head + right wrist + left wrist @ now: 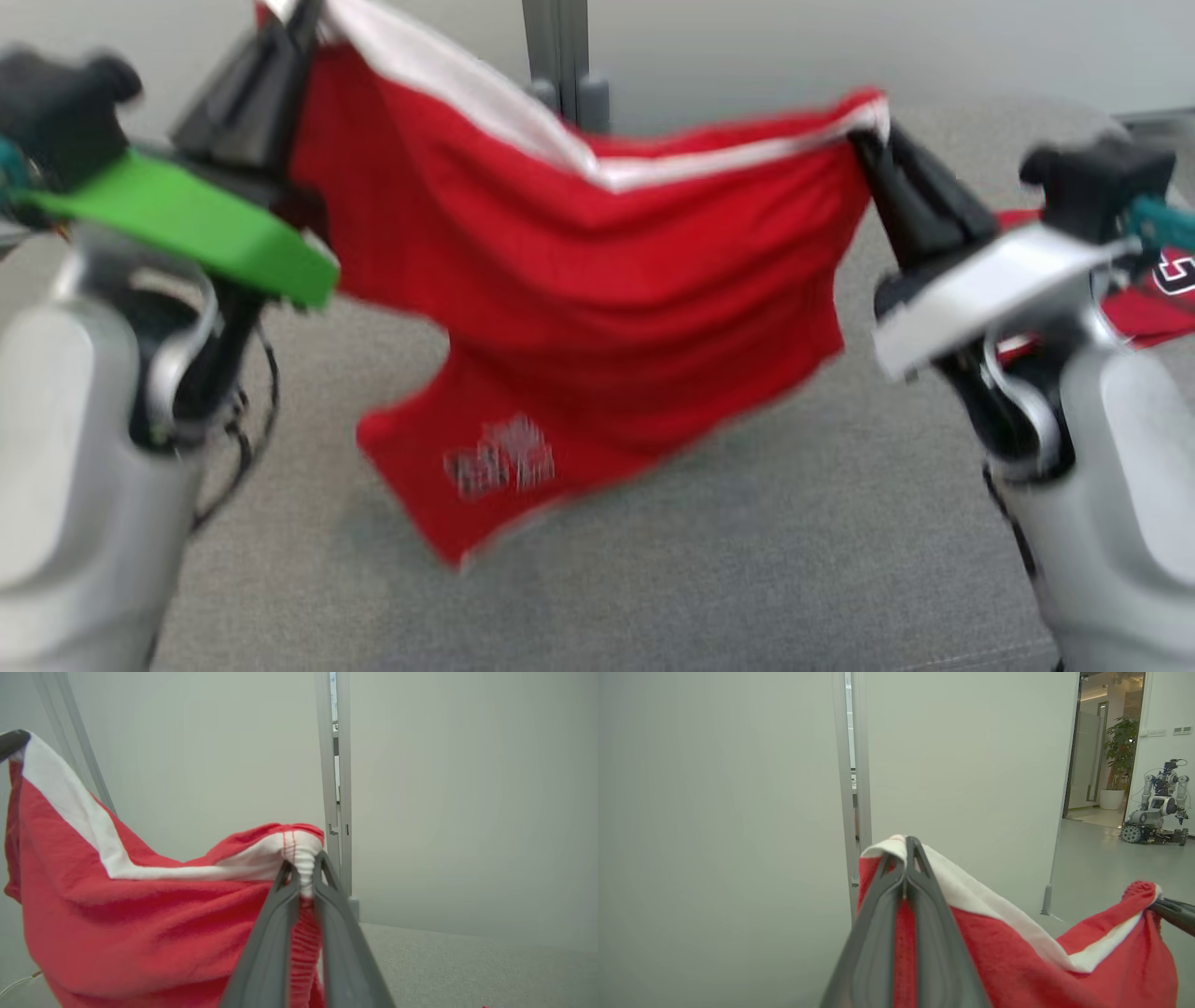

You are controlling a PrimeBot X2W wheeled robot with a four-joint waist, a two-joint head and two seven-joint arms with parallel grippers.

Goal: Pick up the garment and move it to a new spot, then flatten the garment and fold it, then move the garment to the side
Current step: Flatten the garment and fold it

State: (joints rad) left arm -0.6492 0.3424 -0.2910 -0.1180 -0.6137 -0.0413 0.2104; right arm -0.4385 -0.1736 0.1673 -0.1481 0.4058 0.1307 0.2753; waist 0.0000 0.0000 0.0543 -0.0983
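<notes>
Even, soft light; blurred head view

I see a grey felt-like surface (700, 579) across the btm of the head view, finely woven. Behind it stands a pale grey-green partition wall (714, 812), plain and matte. A slim metal post (852, 788) runs vertically btwn two wall panels, w/ a narrow gap beside it. In the left wrist view, far right, a dark-framed doorway (1083, 788) opens onto a brighter hall w/ a smooth grey floor (1092, 868). Thru it I see a leafy plant (1120, 742) in a white pot (1111, 799). A second wheeled robot (1155, 807) sits on that floor in front of a white wall w/ switch plates (1157, 732). Light is soft and even; warmer in the hall.
</notes>
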